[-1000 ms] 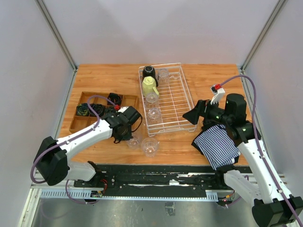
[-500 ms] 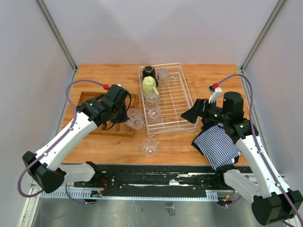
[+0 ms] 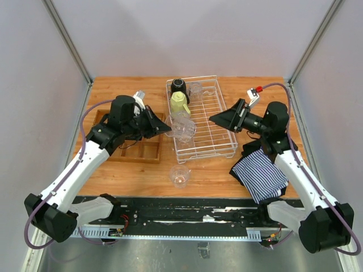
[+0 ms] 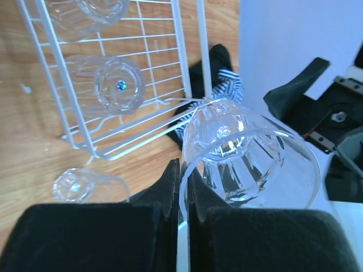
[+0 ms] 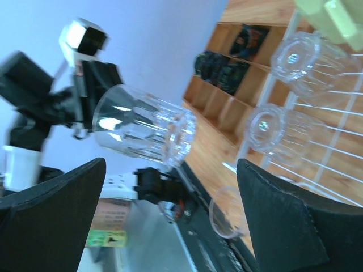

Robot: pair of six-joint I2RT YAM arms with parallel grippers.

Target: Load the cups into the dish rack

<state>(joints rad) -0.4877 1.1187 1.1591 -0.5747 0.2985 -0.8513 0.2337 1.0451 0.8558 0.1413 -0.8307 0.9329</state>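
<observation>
My left gripper (image 3: pixel 164 129) is shut on the rim of a clear tumbler (image 3: pixel 182 127), held on its side in the air over the left edge of the white dish rack (image 3: pixel 218 148). The left wrist view shows the fingers (image 4: pixel 170 181) pinching that tumbler's (image 4: pixel 249 158) rim. My right gripper (image 3: pixel 218 119) is open over the rack, pointing at the tumbler (image 5: pixel 144 133) from a short way off. In the rack stand a black mug (image 3: pixel 178 86), a yellow-green mug (image 3: pixel 180 103) and clear tumblers (image 4: pixel 119 85). Another tumbler (image 3: pixel 180 175) sits on the table in front.
A brown wooden compartment tray (image 3: pixel 127 152) with dark items lies left of the rack, under the left arm. A striped cloth (image 3: pixel 260 175) lies at the front right, below the right arm. White walls close in the table on three sides.
The left arm has lifted the tumbler off the table front and carried it up and right to the rack's left edge. The right arm rose and swung left toward it, still open.
</observation>
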